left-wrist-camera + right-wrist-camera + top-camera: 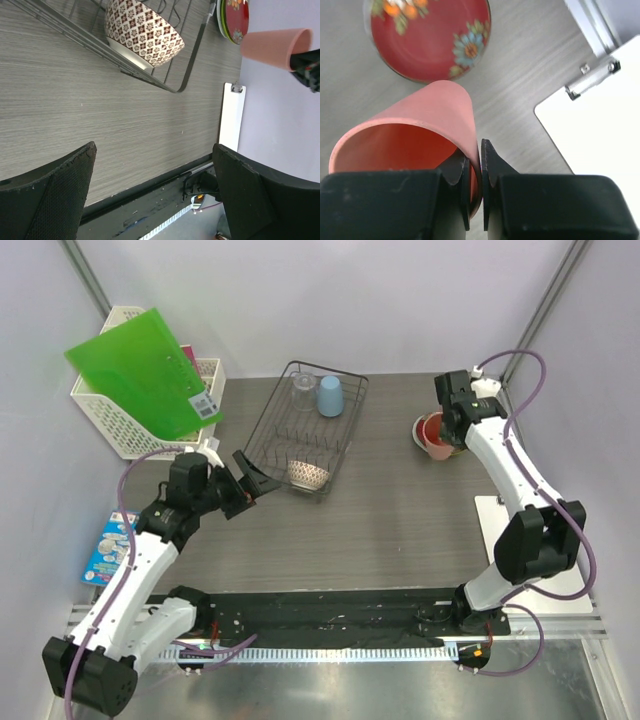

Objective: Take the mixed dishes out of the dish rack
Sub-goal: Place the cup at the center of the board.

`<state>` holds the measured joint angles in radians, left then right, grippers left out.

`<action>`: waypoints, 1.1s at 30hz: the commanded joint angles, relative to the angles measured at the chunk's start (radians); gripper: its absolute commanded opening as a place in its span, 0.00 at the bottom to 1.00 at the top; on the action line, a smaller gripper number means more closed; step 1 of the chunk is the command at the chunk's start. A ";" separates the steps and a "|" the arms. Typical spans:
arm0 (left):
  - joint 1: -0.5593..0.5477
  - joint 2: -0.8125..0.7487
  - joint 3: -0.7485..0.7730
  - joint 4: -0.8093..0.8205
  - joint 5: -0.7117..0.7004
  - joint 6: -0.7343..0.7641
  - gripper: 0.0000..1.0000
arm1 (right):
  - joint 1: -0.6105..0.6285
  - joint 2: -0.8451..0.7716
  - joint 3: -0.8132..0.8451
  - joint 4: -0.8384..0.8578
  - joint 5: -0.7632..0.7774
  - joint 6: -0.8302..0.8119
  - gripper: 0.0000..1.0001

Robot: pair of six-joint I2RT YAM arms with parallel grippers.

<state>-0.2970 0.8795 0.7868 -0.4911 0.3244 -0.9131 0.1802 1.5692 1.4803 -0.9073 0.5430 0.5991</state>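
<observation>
The black wire dish rack [268, 430] stands at the table's back middle. It holds a light blue cup [330, 396], a clear glass [303, 390] and a white bowl with a reddish pattern [307, 475], which also shows in the left wrist view [145, 32]. My left gripper [255, 480] is open and empty just left of the rack's near corner. My right gripper [480, 165] is shut on the rim of the pink cup [420, 135], holding it tilted above the red patterned plate [430, 37]. That plate lies on a yellow-green plate edge [222, 22].
A white lattice basket [110, 420] with a green folder [145, 370] stands at the back left. A white clipboard [500, 515] lies at the right edge and also shows in the right wrist view [600, 120]. A blue packet [108, 545] lies at the left edge.
</observation>
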 commanded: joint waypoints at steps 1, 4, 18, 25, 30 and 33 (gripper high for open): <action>-0.022 -0.046 0.000 0.000 0.022 -0.003 0.96 | -0.007 0.046 -0.093 -0.045 -0.060 -0.051 0.08; -0.034 -0.056 -0.003 -0.010 0.016 -0.001 0.97 | -0.007 0.049 -0.147 -0.007 -0.104 -0.050 0.08; -0.042 -0.051 -0.018 -0.012 0.001 0.005 0.97 | -0.008 0.095 -0.255 0.088 -0.161 -0.053 0.20; -0.042 -0.043 -0.012 -0.012 -0.004 0.010 0.97 | -0.008 -0.007 -0.322 0.107 -0.147 -0.059 0.41; -0.042 -0.045 -0.009 -0.009 -0.021 0.014 0.97 | -0.008 -0.081 -0.292 0.081 -0.143 -0.070 0.46; -0.042 -0.043 -0.003 -0.012 -0.033 0.020 0.98 | -0.007 -0.122 -0.241 0.056 -0.144 -0.081 0.47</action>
<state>-0.3340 0.8383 0.7700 -0.5014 0.3092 -0.9096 0.1719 1.5349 1.1557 -0.8200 0.3965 0.5457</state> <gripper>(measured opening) 0.973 0.465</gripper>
